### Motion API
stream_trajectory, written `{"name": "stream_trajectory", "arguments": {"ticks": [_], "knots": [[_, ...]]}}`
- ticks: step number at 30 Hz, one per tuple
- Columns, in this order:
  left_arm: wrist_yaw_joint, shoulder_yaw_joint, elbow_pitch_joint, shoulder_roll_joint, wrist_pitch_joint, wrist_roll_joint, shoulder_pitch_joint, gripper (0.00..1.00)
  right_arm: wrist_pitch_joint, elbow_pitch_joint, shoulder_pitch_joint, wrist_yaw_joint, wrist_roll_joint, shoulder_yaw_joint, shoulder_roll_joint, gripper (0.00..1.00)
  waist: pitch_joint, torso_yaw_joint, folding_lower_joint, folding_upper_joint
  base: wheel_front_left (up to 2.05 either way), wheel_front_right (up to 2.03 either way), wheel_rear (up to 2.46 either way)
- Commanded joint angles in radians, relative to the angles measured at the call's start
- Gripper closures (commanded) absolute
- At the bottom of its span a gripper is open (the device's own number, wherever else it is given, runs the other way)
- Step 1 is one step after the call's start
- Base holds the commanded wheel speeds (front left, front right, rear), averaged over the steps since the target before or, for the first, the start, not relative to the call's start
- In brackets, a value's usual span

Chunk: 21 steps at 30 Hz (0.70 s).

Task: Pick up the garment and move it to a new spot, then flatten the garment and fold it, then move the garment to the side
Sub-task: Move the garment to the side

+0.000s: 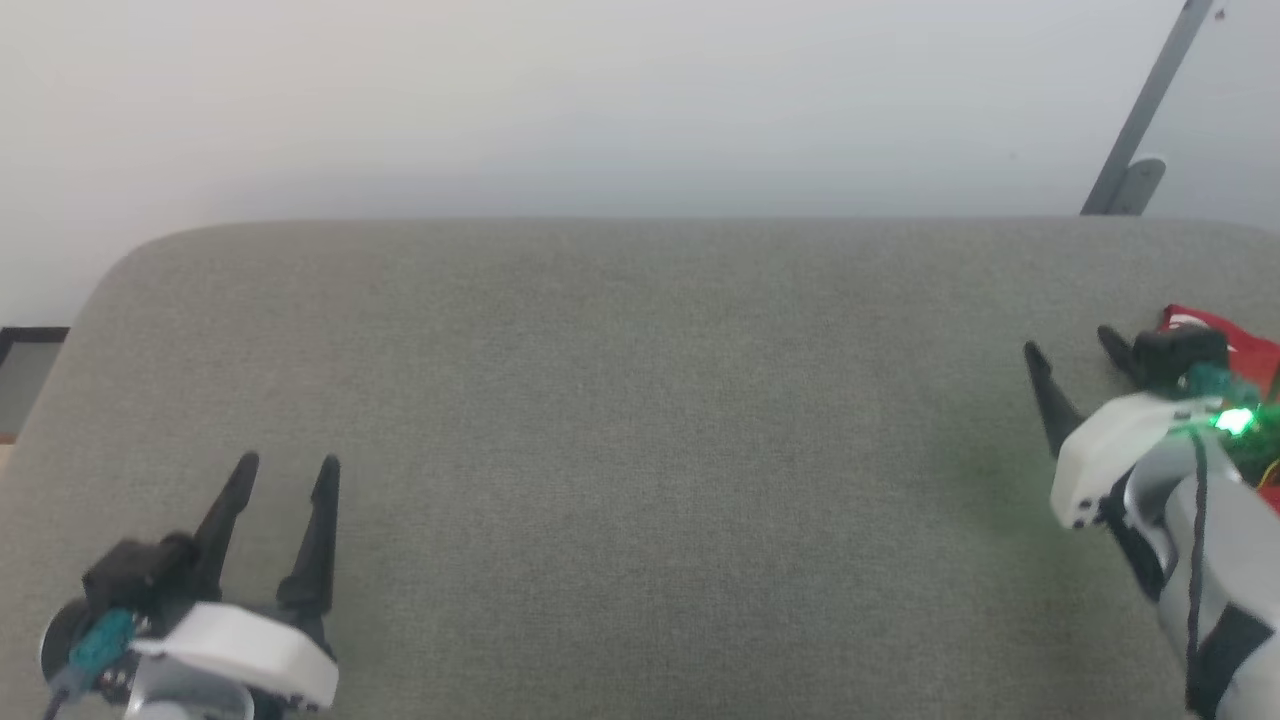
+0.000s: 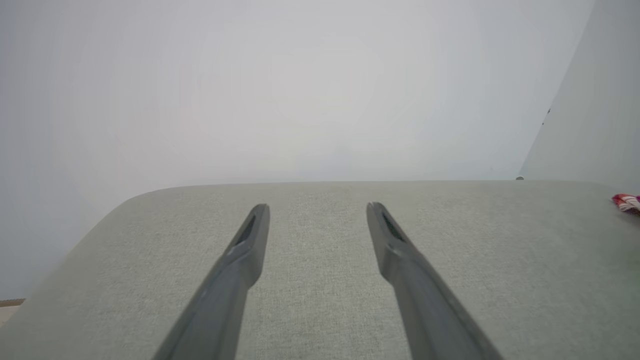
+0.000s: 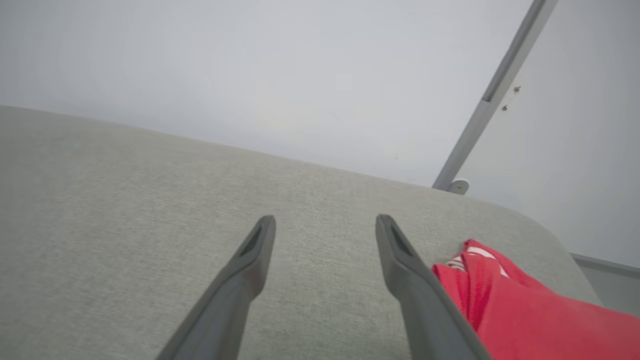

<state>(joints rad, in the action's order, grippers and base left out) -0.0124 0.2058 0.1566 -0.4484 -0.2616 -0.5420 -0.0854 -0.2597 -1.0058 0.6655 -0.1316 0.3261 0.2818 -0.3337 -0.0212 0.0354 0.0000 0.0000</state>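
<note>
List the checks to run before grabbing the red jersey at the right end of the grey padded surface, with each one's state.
1. Right gripper open: ok.
2. Left gripper open, holding nothing: ok.
3. Red shiny jersey with striped trim between the right gripper's jaws: not ok, it lies beside one finger, outside the gap.
4. Free room on the grey fabric surface for a new spot: ok.
5. Jersey's full outline visible for choosing a grasp point: cannot tell, it runs out of frame.

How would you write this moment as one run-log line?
left gripper: jaws open | right gripper: jaws open, beside garment | garment: bunched, unheld
</note>
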Motion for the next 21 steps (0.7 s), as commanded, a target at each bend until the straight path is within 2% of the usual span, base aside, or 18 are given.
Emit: {"name": "stream_trajectory", "arguments": {"ticks": [1, 9, 13, 21], "knots": [[0.003, -0.013, -0.011, 0.009, -0.004, 0.013, 0.026, 0.00, -0.006, 0.025, -0.035, 0.002, -0.005, -0.009, 0.008, 0.00, 0.015, 0.008, 0.0000, 0.0000, 0.00, 0.00, 0.00], [0.017, -0.113, -0.057, 0.044, -0.004, 0.073, 0.141, 0.00, -0.005, 0.233, -0.237, 0.002, -0.065, -0.125, 0.047, 0.00, 0.047, 0.018, 0.0000, 0.0000, 0.00, 0.00, 0.00], [0.042, -0.164, -0.069, 0.072, -0.004, 0.097, 0.180, 0.00, -0.005, 0.356, -0.357, 0.002, -0.112, -0.215, 0.089, 0.00, 0.059, 0.023, 0.0000, 0.0000, 0.00, 0.00, 0.00], [0.080, -0.234, -0.074, 0.118, -0.004, 0.137, 0.220, 0.00, 0.010, 0.506, -0.506, 0.002, -0.171, -0.302, 0.161, 0.00, 0.069, 0.025, 0.0000, 0.0000, 0.00, 0.00, 0.00]]}}
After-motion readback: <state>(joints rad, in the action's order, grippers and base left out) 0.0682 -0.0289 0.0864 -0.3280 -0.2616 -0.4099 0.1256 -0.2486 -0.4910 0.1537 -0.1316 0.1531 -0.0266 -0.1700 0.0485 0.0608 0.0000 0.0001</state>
